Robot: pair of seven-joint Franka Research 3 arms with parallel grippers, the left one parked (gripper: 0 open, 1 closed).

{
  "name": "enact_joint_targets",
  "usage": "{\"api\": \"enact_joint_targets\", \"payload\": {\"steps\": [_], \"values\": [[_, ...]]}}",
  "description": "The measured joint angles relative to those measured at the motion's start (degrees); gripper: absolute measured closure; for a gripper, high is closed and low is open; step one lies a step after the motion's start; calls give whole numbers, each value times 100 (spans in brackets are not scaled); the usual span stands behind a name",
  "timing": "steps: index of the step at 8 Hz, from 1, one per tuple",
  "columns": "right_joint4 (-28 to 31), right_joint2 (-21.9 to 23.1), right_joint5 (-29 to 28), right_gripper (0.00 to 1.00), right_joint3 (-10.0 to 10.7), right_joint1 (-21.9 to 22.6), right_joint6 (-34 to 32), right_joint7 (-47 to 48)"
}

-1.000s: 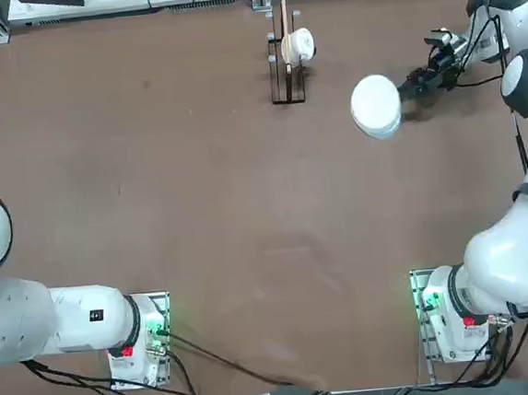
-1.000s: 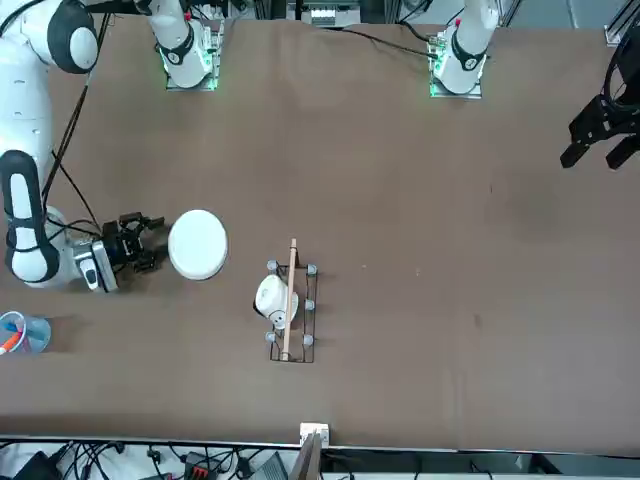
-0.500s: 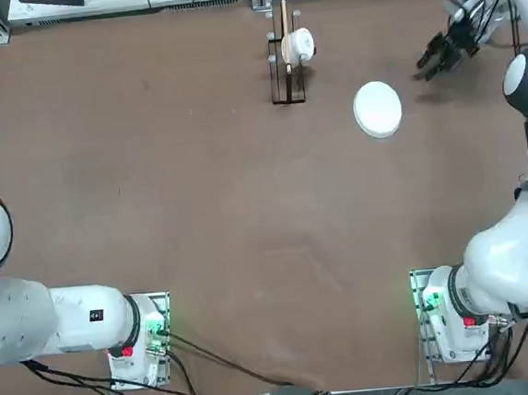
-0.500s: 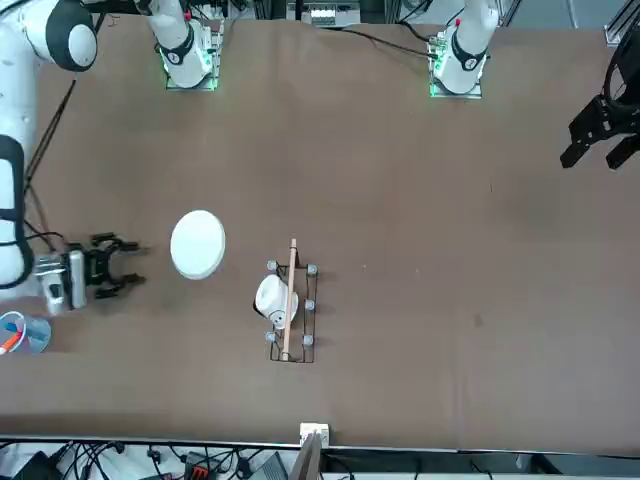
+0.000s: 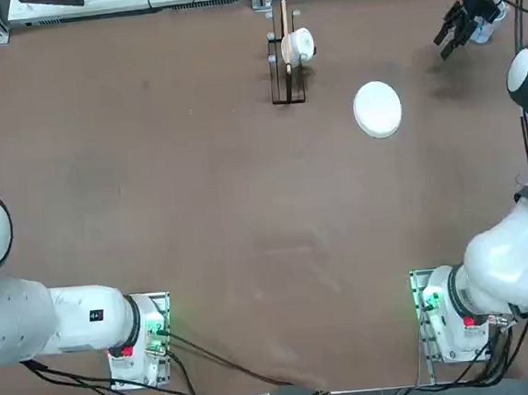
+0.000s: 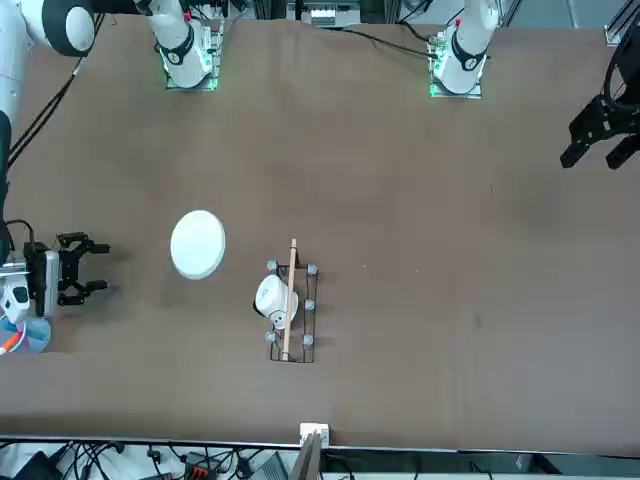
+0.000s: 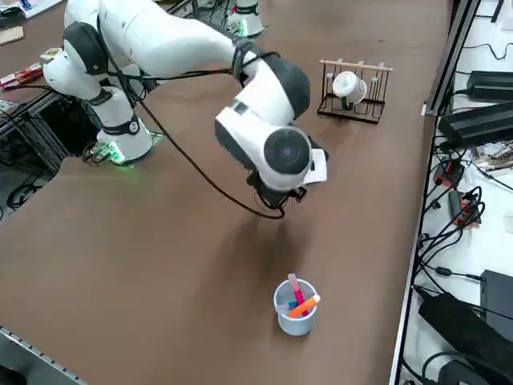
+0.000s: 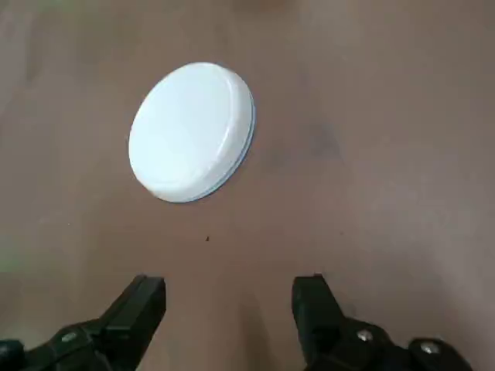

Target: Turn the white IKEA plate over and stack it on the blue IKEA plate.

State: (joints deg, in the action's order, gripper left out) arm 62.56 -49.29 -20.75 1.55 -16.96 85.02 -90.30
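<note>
- The white plate (image 8: 186, 131) sits upside down on the blue plate (image 8: 246, 154), whose edge shows beneath it.
- The right gripper (image 6: 85, 269) hangs over the table (image 6: 400, 300), apart from the white plate, jaws wide and holding nothing.
- The rack (image 7: 353, 92) stands apart from the white plate.

We see a dark wire rack with a pale wooden rail (image 7: 353, 107) on the brown counter (image 7: 200, 297). In that rack sits a white cup-shaped object (image 7: 349, 87). Well apart from the rack stands a clear bluish cup (image 7: 296, 322), holding an orange marker (image 7: 304, 306) and a pink marker (image 7: 296, 289).
</note>
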Motion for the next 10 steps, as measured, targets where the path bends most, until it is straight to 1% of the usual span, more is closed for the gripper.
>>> {"api": "enact_joint_targets", "payload": {"steps": [1,2,3,5,6,7,8,10], "values": [[285,235,224,0,-2,172,208,589],[893,599,369,0,-3,365,661,1274],[1725,1077,496,0,-11,586,1274,2027],[3536,2128,742,0,-31,1203,2546,3749],[4297,2504,786,0,-35,1522,3136,4581],[4864,2699,811,0,-38,1799,3677,5328],[5213,2750,840,0,-40,2029,4122,5992],[5476,2718,946,0,-43,2384,4553,7111]]}}
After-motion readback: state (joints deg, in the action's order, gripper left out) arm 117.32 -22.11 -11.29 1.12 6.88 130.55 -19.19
